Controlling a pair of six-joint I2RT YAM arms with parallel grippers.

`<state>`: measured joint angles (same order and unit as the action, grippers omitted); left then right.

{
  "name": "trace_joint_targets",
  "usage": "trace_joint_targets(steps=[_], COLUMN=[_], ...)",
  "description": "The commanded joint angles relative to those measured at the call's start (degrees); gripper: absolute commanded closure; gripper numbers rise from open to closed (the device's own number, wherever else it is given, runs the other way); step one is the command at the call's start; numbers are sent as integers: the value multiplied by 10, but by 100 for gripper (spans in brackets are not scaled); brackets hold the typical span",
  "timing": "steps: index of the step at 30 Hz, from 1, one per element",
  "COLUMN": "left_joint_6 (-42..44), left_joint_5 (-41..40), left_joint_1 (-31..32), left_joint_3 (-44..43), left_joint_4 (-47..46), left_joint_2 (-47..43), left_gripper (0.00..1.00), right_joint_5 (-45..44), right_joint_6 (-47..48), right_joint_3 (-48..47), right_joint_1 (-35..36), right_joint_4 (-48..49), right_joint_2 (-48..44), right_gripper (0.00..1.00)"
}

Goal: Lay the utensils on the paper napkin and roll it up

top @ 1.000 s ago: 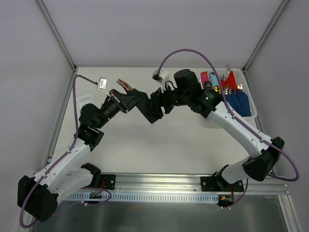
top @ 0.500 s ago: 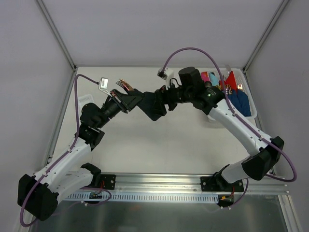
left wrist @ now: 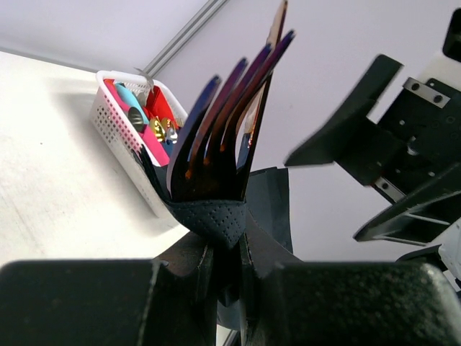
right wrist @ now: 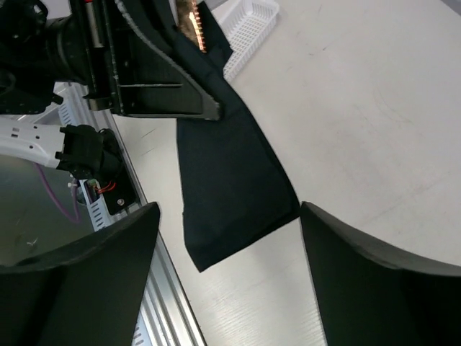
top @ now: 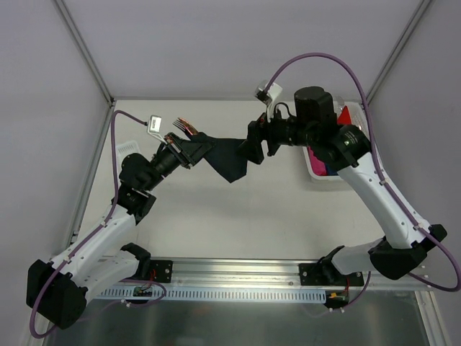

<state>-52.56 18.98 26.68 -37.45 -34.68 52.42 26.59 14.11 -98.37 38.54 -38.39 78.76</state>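
My left gripper (top: 191, 150) (left wrist: 227, 267) is shut on one end of the near-black paper napkin (top: 229, 158) (left wrist: 209, 216) (right wrist: 230, 180), which is wrapped around the utensils. Iridescent fork tines (top: 186, 127) (left wrist: 230, 122) stick out of the wrap above the fingers. The rest of the napkin hangs loose as a flat flap toward the right. My right gripper (top: 261, 140) (right wrist: 229, 213) is open just right of that flap, with nothing between its fingers (left wrist: 346, 130).
A white basket (top: 320, 178) (left wrist: 115, 126) of coloured napkins and spare utensils stands at the back right, mostly under the right arm. A small white tray (top: 128, 148) (right wrist: 248, 25) lies at the back left. The metal rail (right wrist: 162, 317) runs along the near edge.
The right gripper has stayed open and drawn back to the right. The left gripper has stayed shut on the wrapped end.
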Motion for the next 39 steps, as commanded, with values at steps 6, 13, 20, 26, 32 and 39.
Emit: trace_joint_targets(steps=[6,13,20,26,32,39], left_joint_6=[-9,-15,-22,-27,-37,-46], left_joint_5=[-3,3,18,25,27,37], left_joint_1=[2,2,2,3,3,2], left_joint_3=[-29,-31,-32,-32,-27,-30], left_joint_4=[-39,-45,-64,-70,-86,-99], left_joint_2=[-5,-4,-3,-3,-3,5], left_gripper=[100,100,100,100,100,100], right_joint_5=[10,-7,-18,-15,39,65], right_joint_6=[-40,-23,-4,1,-16,-40], right_joint_3=[-16,28,47,55,77,94], right_joint_1=[55,76,76,75,75,66], right_joint_4=[24,40,46,61,89,104], right_joint_2=[2,14,41,50,46,53], right_gripper=[50,41,22,18,20,23])
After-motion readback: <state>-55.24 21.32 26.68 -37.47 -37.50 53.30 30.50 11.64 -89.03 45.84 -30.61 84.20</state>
